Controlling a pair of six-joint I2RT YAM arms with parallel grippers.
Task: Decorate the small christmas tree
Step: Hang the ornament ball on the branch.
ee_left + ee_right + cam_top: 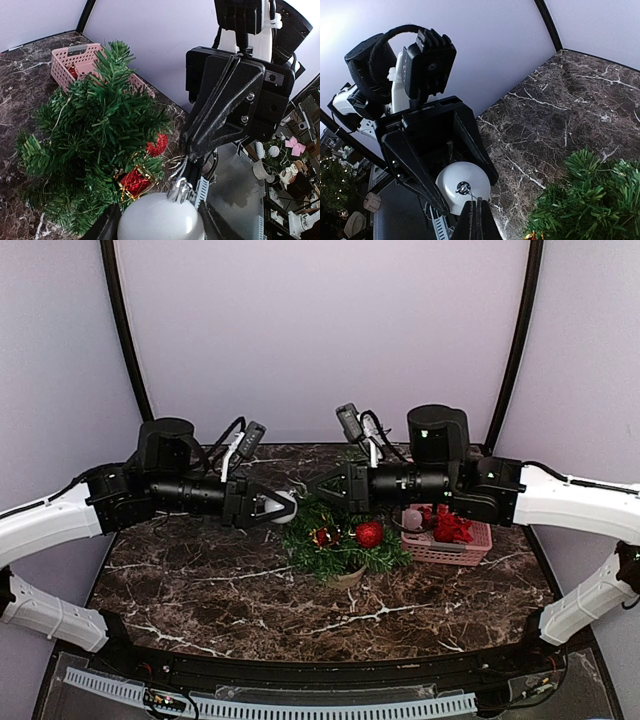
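Left fingers [471, 140] are gripping a white ball [160, 220] by its sides. Right fingers [470, 226] are pressed together, pinching the hanger wire [468, 194] at the ball's cap. Both sets are meeting tip to tip above the table [200, 590]. The small christmas tree [340, 540] is sitting just below the right fingers, with the pink basket [455, 548] lying further back under that wrist.

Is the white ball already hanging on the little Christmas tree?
No, the white ball is held in the left gripper, off to the side of the small christmas tree, not on a branch.
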